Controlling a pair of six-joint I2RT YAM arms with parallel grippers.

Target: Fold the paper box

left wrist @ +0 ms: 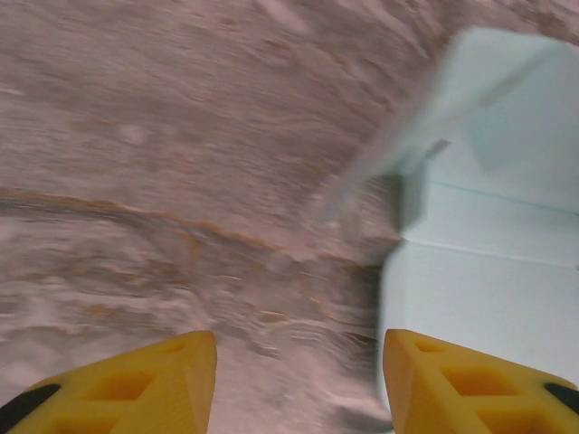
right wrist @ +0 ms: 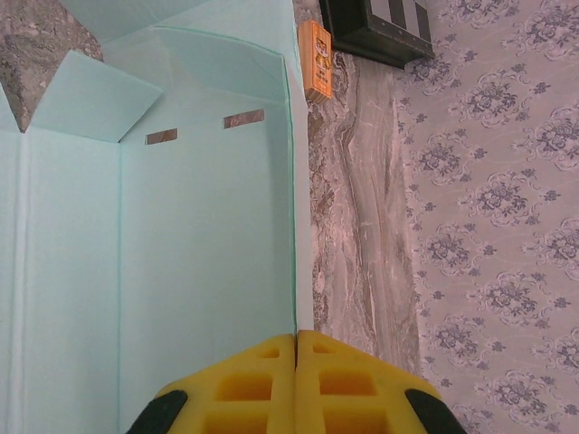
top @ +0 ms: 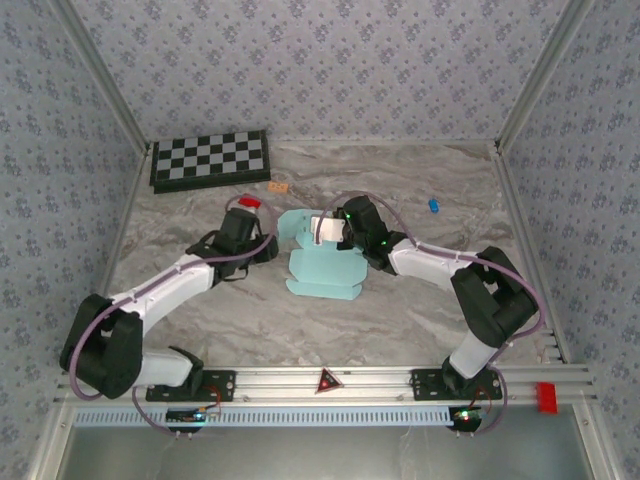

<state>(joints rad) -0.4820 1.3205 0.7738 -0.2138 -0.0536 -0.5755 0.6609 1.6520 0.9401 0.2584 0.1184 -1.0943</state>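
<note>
Right jaws tight on half-folded pale cyan paper box [right wrist: 208,271]; left jaws apart.

The left arm [top: 185,275] and right arm [top: 420,262] are each built of smooth white links set between bulky black joint housings, with a pale lilac cable [top: 150,287] running loosely along the outside from base to wrist. Small green lights [top: 347,213] glow on the right arm. Both black bases are bolted to a ribbed aluminium rail [top: 380,385] that bears a red triangle [top: 327,381], and the left gripper [left wrist: 298,362] and right gripper [right wrist: 296,348] have chunky yellow fingers [left wrist: 136,389] with moulded rectangular recesses and black patches at their outer edges.
</note>
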